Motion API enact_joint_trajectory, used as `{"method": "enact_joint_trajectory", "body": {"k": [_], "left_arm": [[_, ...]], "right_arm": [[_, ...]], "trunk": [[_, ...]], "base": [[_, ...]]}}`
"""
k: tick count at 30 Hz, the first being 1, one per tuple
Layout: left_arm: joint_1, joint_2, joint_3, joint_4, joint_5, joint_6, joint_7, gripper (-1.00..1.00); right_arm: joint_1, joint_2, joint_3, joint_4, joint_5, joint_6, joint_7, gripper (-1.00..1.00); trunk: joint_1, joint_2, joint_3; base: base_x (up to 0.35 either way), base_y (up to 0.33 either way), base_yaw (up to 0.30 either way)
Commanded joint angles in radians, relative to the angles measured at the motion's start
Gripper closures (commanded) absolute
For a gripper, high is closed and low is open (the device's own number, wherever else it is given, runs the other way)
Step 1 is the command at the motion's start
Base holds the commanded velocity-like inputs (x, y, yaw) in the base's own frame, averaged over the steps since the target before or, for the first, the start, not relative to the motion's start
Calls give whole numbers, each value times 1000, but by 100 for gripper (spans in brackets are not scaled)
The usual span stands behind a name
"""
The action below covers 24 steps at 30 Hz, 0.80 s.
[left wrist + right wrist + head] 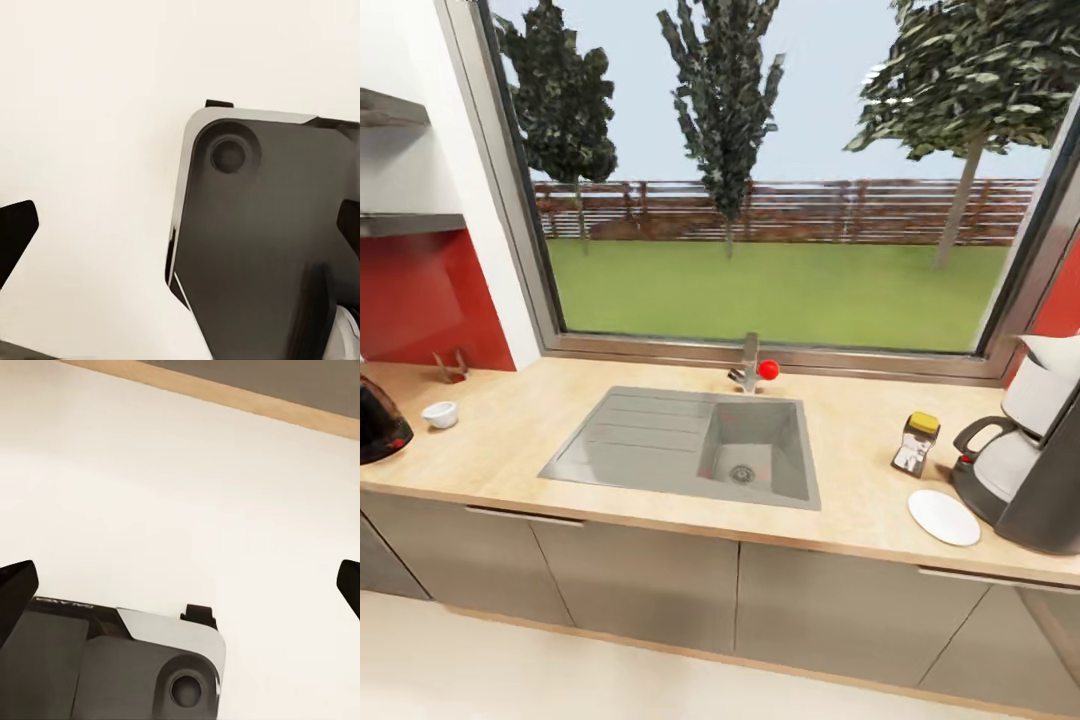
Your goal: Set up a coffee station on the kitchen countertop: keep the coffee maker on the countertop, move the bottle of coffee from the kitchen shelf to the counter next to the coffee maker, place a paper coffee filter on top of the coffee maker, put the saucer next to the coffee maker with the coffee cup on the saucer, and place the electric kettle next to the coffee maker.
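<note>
Now fetch the cup [440, 414] at nine o'clock on the table [840, 440] and set it centred on the saucer [944, 517] at four o'clock. Both pincers [180, 225] [180, 585] hang empty, fingertips wide apart.

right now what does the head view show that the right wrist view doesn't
Head view alone: the countertop with the sink, the coffee maker, the coffee jar and saucer beside it, the cup and the kettle at the far left, plus the window. Right wrist view alone: pale floor, the robot's dark base and two dark fingers spread wide. Shared: a wood strip under the cabinets and pale floor.
</note>
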Motion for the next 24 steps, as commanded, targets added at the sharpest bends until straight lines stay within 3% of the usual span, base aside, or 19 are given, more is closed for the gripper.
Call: {"method": "enact_joint_trajectory", "body": {"k": [1,24], "left_arm": [[-1,0,-6,1,8,-3,2,-100],[-1,1,-6,0,8,-4,2,-100]], "right_arm": [[-1,-1,6,1,-10,-4,2,-100],[-1,-1,6,1,-10,-3,6,-100]], "trunk": [[1,-2,-3],[1,-2,-14]], "base": [[0,314,272],[19,317,273]]}}
